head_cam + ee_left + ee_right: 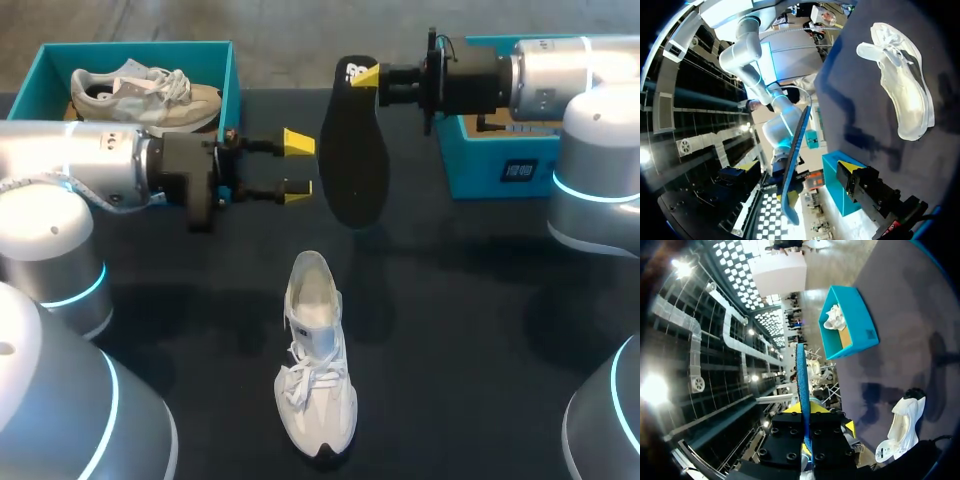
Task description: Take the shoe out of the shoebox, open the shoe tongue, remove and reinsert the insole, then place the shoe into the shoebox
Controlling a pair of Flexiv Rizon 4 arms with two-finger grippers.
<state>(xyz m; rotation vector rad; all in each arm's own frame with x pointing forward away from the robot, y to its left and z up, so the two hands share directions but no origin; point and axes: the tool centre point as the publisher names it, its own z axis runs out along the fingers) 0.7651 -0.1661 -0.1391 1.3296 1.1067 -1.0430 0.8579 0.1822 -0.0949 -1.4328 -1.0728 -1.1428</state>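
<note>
A black insole [356,150] hangs in the air over the back of the table, with my right gripper [366,76] shut on its heel end. In the right wrist view the insole [800,375] shows edge-on, rising from that gripper [805,410]. My left gripper [298,166] stands open just left of the insole, not touching it. In the left wrist view the insole [795,155] stands edge-on ahead of that gripper [800,167], between its spread fingers. The white shoe [316,360] lies on the table near the front, tongue opened; it also shows as shoe [900,90] and shoe [902,427].
A teal shoebox [232,80] at the back left holds a second pale shoe [145,92]. Another teal box [500,170] stands at the back right, under my right arm. In the right wrist view the far shoebox [857,325] sits beyond the insole.
</note>
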